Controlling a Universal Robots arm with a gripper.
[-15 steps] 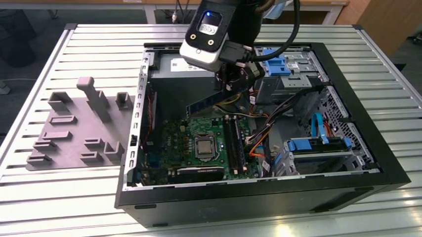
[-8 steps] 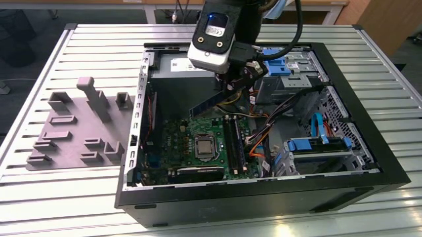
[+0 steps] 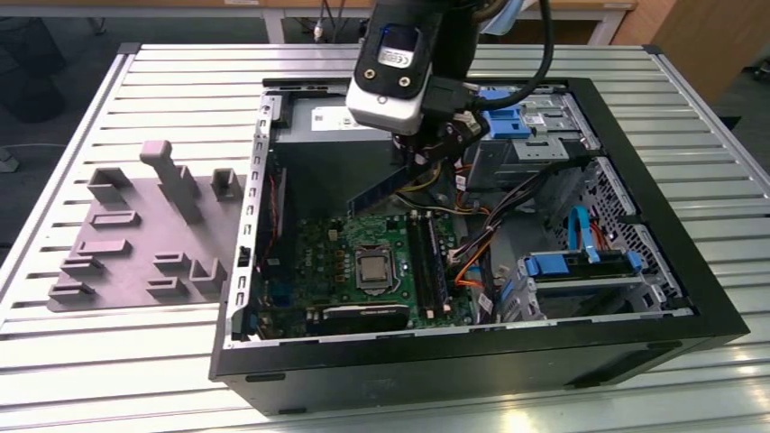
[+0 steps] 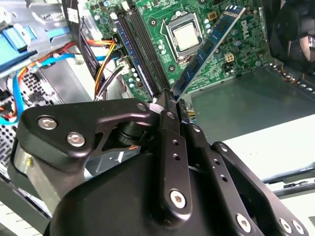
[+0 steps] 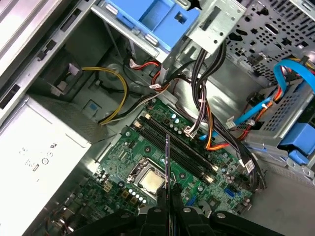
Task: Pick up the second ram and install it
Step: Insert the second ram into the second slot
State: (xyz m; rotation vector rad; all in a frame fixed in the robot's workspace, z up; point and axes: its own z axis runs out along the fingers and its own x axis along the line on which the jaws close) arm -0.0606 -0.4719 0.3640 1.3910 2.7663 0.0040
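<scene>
Open PC case (image 3: 673,307) on a slatted metal bench.
Gripper (image 4: 170,101) clamps the second ram (image 4: 209,46) by one end, stick angled above the memory slots (image 4: 142,46).

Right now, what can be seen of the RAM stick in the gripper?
The second ram is a long, thin blue board carrying dark chips. The gripper pinches one end between its fingers. The stick slants in mid-air above the green motherboard, clear of the black memory slots, not yet seated.

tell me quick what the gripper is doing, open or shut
Gripper: shut on the ram stick, held above the motherboard.
</scene>
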